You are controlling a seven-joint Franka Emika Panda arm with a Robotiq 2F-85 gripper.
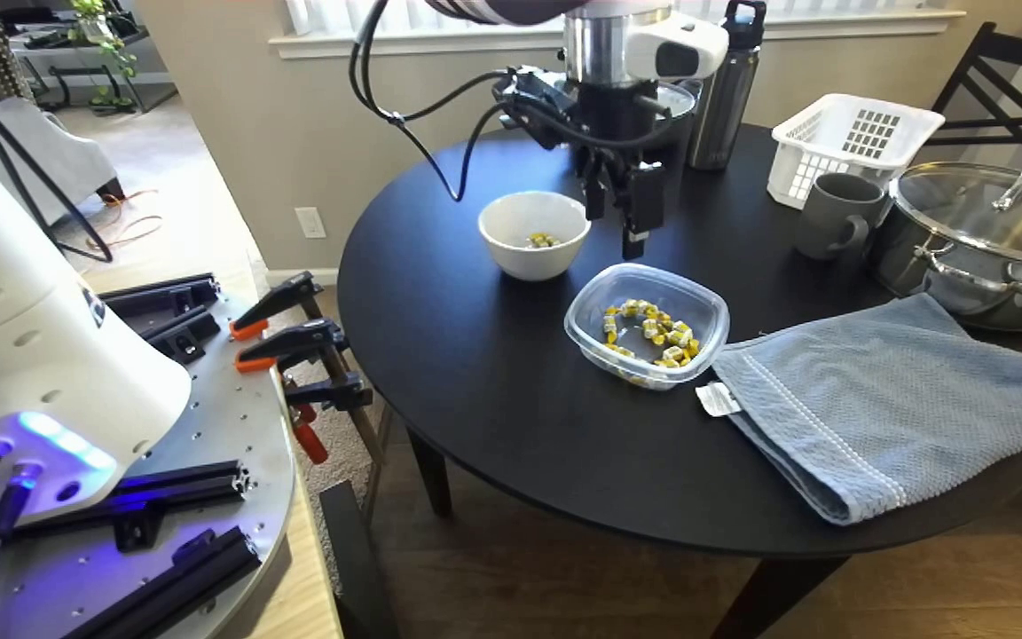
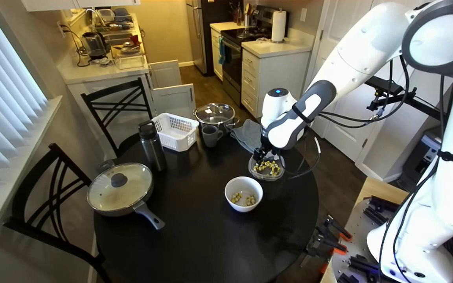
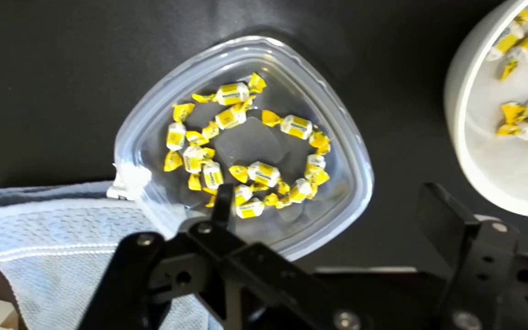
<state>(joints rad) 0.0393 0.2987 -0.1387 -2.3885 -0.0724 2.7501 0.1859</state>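
Jaws spread wide, near clear tub [image 3: 349, 133] (yellow-wrapped candies [image 3: 296, 126] inside), white bowl [image 1: 530, 263] nearby

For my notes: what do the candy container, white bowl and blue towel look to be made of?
Candy container: likely clear, glossy plastic; the dark table shows through and its rim glints.
White bowl: perhaps glazed ceramic, given its smooth, even white surface, though plastic is possible.
Blue towel: matte woven cloth, fibre unclear; textured weave and stitched lines show.
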